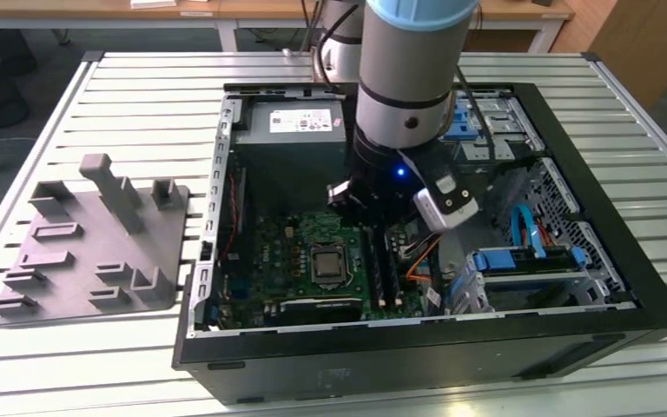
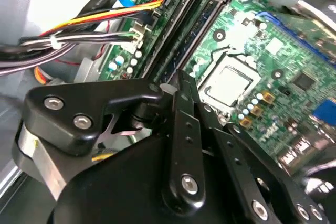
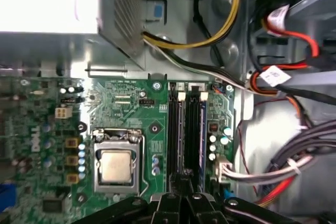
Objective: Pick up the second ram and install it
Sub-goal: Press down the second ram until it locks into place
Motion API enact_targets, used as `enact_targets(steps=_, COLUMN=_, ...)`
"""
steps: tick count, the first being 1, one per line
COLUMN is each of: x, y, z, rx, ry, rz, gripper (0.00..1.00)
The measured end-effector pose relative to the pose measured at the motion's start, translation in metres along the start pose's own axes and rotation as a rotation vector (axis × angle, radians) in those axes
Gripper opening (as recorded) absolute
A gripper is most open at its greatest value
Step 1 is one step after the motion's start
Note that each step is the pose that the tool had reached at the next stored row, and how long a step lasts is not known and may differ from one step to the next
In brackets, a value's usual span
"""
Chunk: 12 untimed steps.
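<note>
table (image 1: 114,78): slatted metal top; everything stands on it.
computer case (image 1: 426,347): black tower on its side, lid off, centre and right of the exterior view.
arm (image 1: 409,69): comes down from top centre of the exterior view into the case.
grey block (image 1: 90,252): left of the exterior view, beside the case, well apart from the gripper; no stick seen in its slots.
motherboard (image 3: 126,103): green, lower half of the first wrist view; CPU socket (image 3: 116,166) lower left of centre.
gripper (image 2: 180,80): black linkage low over the board, tip over the memory slots (image 3: 184,129); jaws drawn close together, nothing visibly pinched between them.
second ram (image 3: 174,135): judged to be the dark strip in the slot nearer the CPU socket, in line with the gripper tip. The two slots lie side by side, so which strip is the second one is not certain. Cannot tell if it is fully seated or if the end clips are latched.
handling: judged light, thin, stiff, but brittle; chips and contact edge are easily damaged. Best held by the long top edge or the short ends, flat sides between the pads. Pressing home wants force straight down, no tilt.
</note>
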State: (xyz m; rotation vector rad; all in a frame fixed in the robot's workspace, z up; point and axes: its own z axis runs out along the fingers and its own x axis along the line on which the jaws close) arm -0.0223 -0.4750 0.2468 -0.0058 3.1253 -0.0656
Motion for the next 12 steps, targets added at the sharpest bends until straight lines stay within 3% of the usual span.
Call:
enact_targets(steps=4, x=-0.0002, y=-0.0006, z=-0.0144, rx=0.0002, ry=0.0001, rz=0.000, gripper=0.10)
enact_targets(steps=12, x=-0.0002, y=-0.0006, z=-0.0146, rx=-0.0012, ry=0.0000, rz=0.000, gripper=0.10)
